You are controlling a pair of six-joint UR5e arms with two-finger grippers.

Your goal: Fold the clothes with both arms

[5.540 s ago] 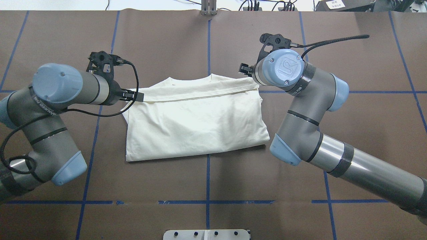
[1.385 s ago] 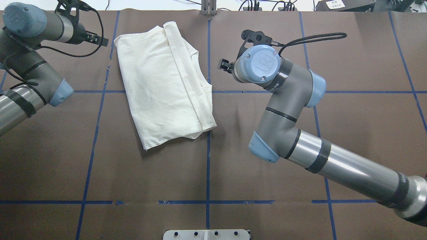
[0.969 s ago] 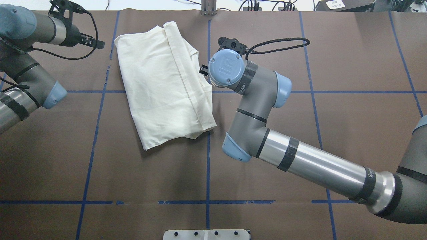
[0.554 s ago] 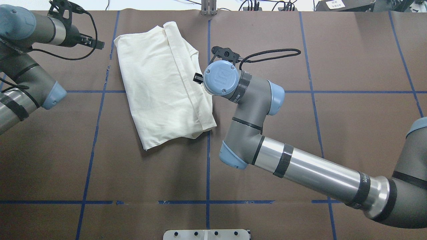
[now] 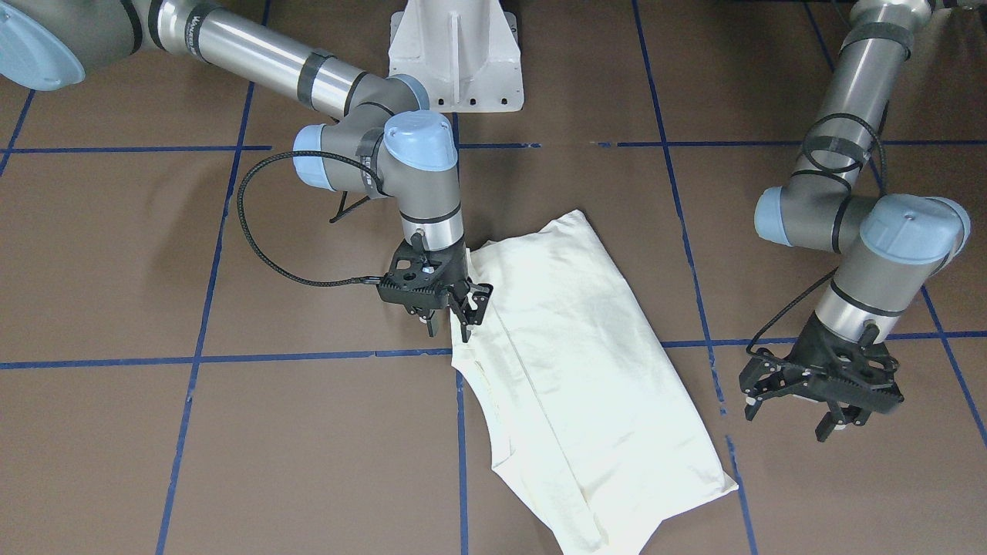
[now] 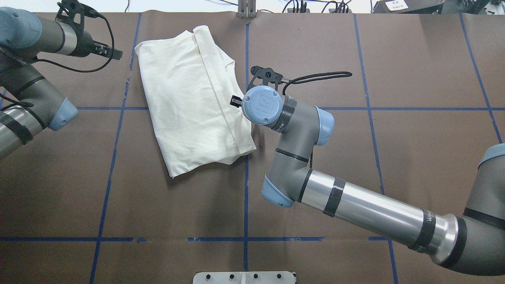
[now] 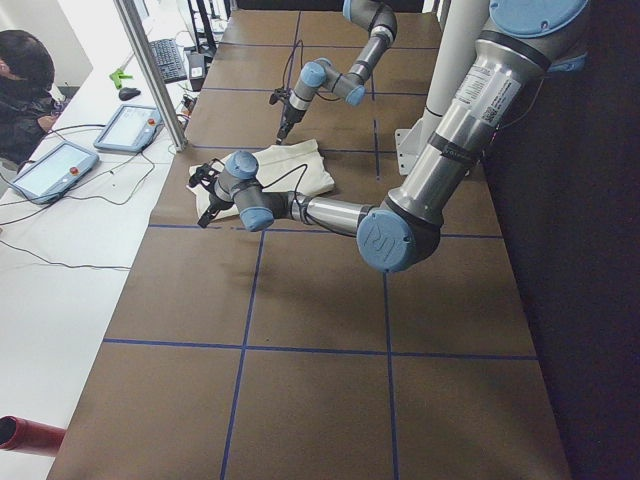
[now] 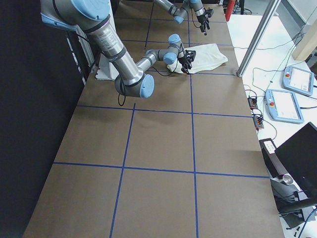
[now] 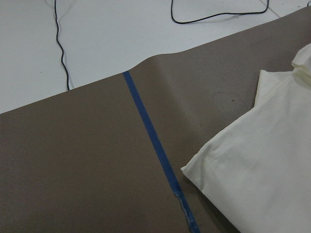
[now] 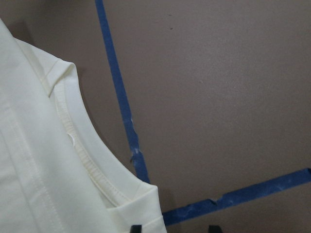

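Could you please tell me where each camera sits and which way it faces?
Front-facing: across the table, facing the robot; right arm view-left, left arm view-right.
Overhead: behind the robot, looking forward and down; both arms.
Exterior left: table's end; left arm near.
Exterior right: opposite end; right arm near.
Left wrist: down at the shirt's corner; no tool shows.
Right wrist: down at the shirt's collar; right tool's fingertips at bottom edge.
Both wrist views share the shirt.

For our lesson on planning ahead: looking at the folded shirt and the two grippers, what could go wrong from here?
1. The right gripper hangs open at the neckline of the shirt; closing there could pinch just one layer and pull the fold apart.
2. The left gripper is open and off the cloth, so a one-sided lift may drag and bunch the shirt.
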